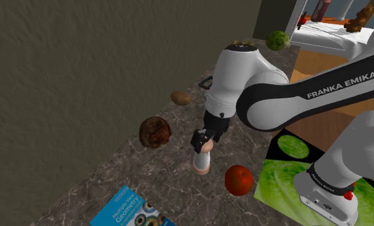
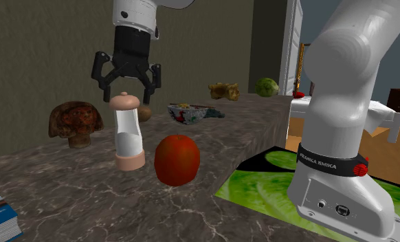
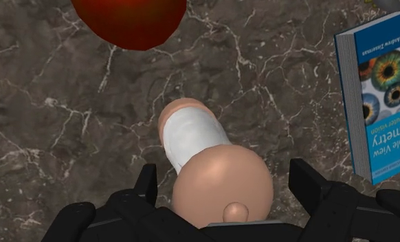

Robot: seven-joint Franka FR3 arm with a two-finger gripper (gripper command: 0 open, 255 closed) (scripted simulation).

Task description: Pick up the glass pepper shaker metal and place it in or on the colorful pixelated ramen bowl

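Pinkish cap and base with a white middle: the pepper shaker [image 2: 128, 134] stands upright on the dark marbled counter [image 2: 68, 199], left of centre in the second exterior view. The black gripper [image 2: 126, 86] hangs right over its cap, fingers spread wide and not clasping it. A red round fruit [image 2: 176, 159] sits just beside it, lower right. The colourful bowl [image 2: 194, 112] is further back, and a brown lumpy thing [image 2: 73, 122] is off to the left.

"FRANKA EMIKA" read on arm link [image 1: 342, 85] well behind claw [image 2: 128, 88], and on base collar [image 2: 329, 163]; "Multiple View Geometry" on blue book [image 3: 384, 89] near claw.
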